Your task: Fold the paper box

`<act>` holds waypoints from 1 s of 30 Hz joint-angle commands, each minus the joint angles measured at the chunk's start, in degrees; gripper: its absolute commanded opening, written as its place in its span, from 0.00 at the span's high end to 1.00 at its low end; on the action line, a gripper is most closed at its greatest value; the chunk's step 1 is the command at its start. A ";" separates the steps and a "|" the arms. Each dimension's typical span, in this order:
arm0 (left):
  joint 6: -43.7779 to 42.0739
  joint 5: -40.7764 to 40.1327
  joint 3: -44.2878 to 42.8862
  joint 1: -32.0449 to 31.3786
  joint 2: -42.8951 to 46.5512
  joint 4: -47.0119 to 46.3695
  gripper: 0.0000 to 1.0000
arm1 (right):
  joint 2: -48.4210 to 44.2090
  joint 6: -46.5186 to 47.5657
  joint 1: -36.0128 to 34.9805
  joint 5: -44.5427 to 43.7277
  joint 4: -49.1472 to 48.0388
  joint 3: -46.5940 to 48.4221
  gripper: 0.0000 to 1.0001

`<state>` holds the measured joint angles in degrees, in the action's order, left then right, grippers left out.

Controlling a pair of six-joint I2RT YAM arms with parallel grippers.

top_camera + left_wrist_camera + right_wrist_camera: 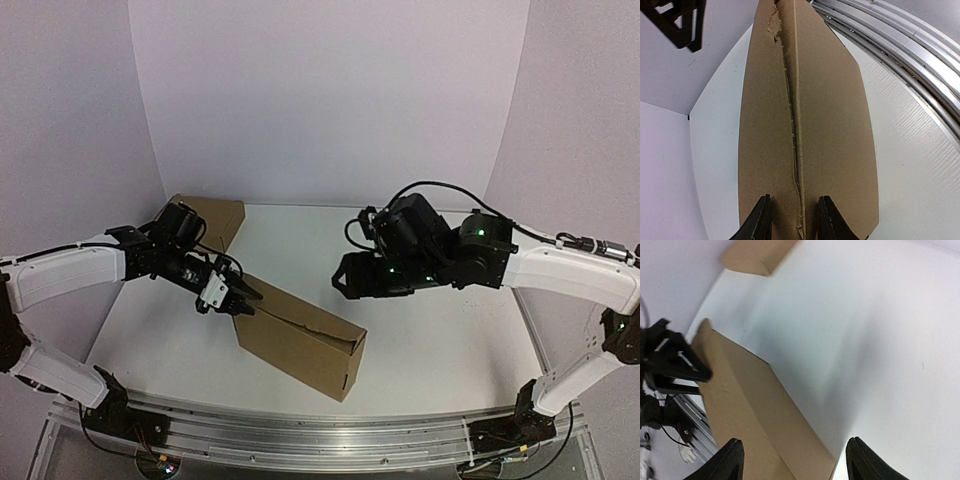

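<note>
The paper box (300, 340) is a long shallow brown cardboard shape lying slantwise on the white table near the front middle. My left gripper (240, 298) holds its left end. In the left wrist view the two fingertips (762, 220) straddle the box's ridge seam (795, 150), with cardboard filling the gap between them. My right gripper (345, 278) hovers above the table to the right of the box, open and holding nothing. In the right wrist view its open jaws (795, 440) frame the paper box (750, 410) below and to the left.
A second shallow brown cardboard box (212, 218) lies at the back left by the wall, also visible in the right wrist view (757, 255). A metal rail (300, 435) runs along the near table edge. White walls close in the back and sides.
</note>
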<state>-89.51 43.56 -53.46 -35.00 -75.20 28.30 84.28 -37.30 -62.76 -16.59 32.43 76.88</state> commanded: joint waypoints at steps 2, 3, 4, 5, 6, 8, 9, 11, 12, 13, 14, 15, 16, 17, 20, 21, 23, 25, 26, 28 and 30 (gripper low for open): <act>7.24 -6.95 4.81 -0.97 -0.69 3.33 0.86 | -2.31 -36.26 -0.83 1.97 23.05 -0.04 0.22; 8.10 -7.56 5.04 -1.15 -0.72 2.98 0.87 | -3.28 -37.80 -0.94 3.07 21.64 -1.09 0.20; 8.83 -8.03 5.30 -1.28 -0.73 2.78 0.88 | -4.30 -38.89 -0.92 3.48 20.12 -2.42 0.20; 9.45 -8.43 5.68 -1.41 -0.75 2.60 0.89 | -5.41 -39.54 -0.92 3.48 18.03 -4.24 0.20; 9.69 -8.70 5.98 -1.53 -0.63 2.55 0.90 | -6.54 -39.64 -0.94 3.69 14.70 -5.74 0.21; 10.00 -8.90 6.42 -1.81 -0.33 2.44 0.90 | -7.91 -39.54 -0.94 4.99 8.86 -8.97 0.24; 10.32 -8.98 6.55 -1.99 -0.18 2.31 0.90 | -8.00 -39.57 -0.94 6.43 6.28 -10.14 0.27; 11.03 -9.32 6.61 -2.39 -0.05 2.12 0.90 | -7.96 -39.73 -0.90 9.31 2.28 -12.03 0.31; 11.24 -9.47 6.56 -2.52 -0.15 2.11 0.90 | -8.24 -40.05 -0.92 10.03 0.55 -12.91 0.33; 11.37 -9.59 6.53 -2.64 -0.24 2.11 0.90 | -8.73 -40.59 -0.90 10.33 -0.85 -14.22 0.37; 11.49 -9.67 6.50 -2.73 -0.32 2.10 0.90 | -9.44 -41.41 -0.89 10.36 -2.07 -15.67 0.43; 11.63 -9.75 6.46 -2.80 -0.37 2.10 0.90 | -10.24 -42.41 -0.90 10.35 -3.33 -17.14 0.48; 11.75 -9.84 6.49 -2.86 -0.40 2.11 0.90 | -11.01 -43.71 -0.90 10.54 -4.97 -18.96 0.51; 11.76 -9.97 6.45 -2.90 -0.46 2.10 0.90 | -11.63 -44.94 -0.93 11.05 -7.58 -21.01 0.54; 12.64 -10.49 6.36 -3.03 -0.73 1.85 0.91 | -12.33 -47.52 -0.93 13.23 -16.67 -26.57 0.59; 13.03 -10.77 6.29 -3.04 -0.85 1.94 0.91 | -12.07 -47.36 -0.92 14.16 -17.63 -27.03 0.61; 14.19 -11.54 6.03 -3.09 -1.17 1.85 0.93 | -11.33 -46.33 -0.89 16.14 -18.64 -27.50 0.63; 16.19 -12.29 5.73 -3.06 -1.72 1.57 0.95 | -11.01 -44.41 -0.94 19.29 -20.66 -28.01 0.64; 17.14 -12.83 5.55 -3.06 -2.16 1.41 0.95 | -11.18 -43.51 -0.99 20.67 -21.53 -28.67 0.65; 19.03 -13.96 5.17 -3.06 -3.11 0.99 0.98 | -12.03 -42.48 -1.04 22.19 -23.26 -30.95 0.74; 20.56 -14.70 4.99 -3.06 -3.92 0.48 0.99 | -12.97 -41.59 -1.03 22.17 -23.99 -33.59 0.85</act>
<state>-76.42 36.07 -50.57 -37.34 -73.50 21.53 70.51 -81.26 -62.89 -1.78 13.16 48.49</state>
